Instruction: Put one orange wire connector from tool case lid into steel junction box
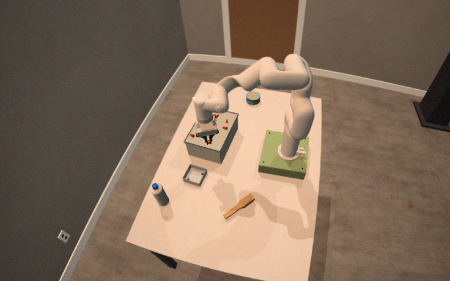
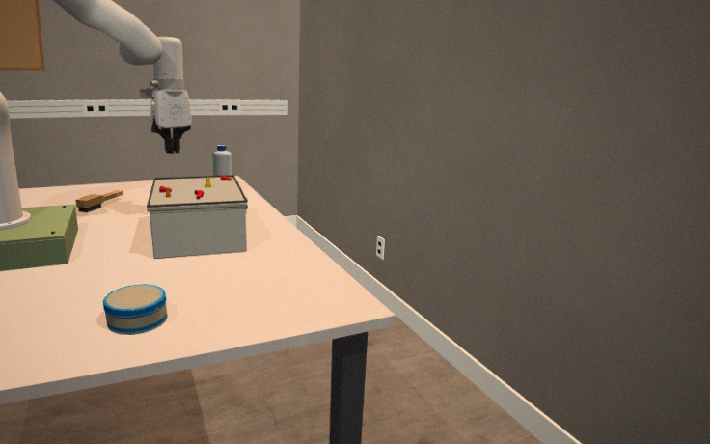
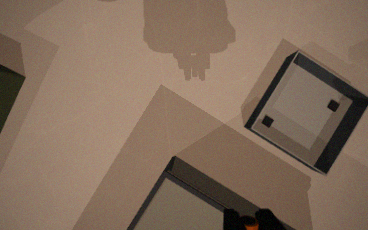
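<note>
My gripper [image 1: 208, 140] is shut on an orange wire connector [image 3: 246, 223] and holds it well above the near edge of the grey tool case [image 1: 213, 137]. It also shows in the exterior view [image 2: 172, 148], raised over the case [image 2: 197, 215]. Red, orange and yellow connectors [image 2: 198, 193] lie scattered on the case's lid. The steel junction box [image 1: 194, 174] is an open, empty square tray on the table in front of the case. In the wrist view the junction box [image 3: 306, 112] is at the upper right, and the case corner [image 3: 190, 200] is below.
A grey bottle with a blue cap [image 1: 159, 193] stands left of the junction box. A wooden brush [image 1: 238, 205] lies to its right. A round blue-rimmed tin [image 1: 253, 98] sits at the far side. The arm's green base block [image 1: 284, 154] stands at the right.
</note>
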`<action>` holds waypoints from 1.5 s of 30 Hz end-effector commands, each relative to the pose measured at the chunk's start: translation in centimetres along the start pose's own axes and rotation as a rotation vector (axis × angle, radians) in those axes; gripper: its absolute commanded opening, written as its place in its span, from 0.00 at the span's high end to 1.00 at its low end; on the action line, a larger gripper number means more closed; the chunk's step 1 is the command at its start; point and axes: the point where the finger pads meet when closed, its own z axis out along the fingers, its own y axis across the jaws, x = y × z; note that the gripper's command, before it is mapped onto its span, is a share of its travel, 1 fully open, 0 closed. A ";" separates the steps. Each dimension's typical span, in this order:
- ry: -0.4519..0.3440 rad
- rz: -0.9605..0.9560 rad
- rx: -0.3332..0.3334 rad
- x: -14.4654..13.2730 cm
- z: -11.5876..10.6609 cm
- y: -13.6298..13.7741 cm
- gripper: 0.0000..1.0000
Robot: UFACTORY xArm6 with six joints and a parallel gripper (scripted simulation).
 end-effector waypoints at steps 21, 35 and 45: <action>-0.002 0.001 0.001 4.8 -0.1 10.7 0.97; -0.002 0.001 0.001 4.8 1.6 10.7 0.97; -0.002 0.001 0.001 4.8 7.5 10.7 0.97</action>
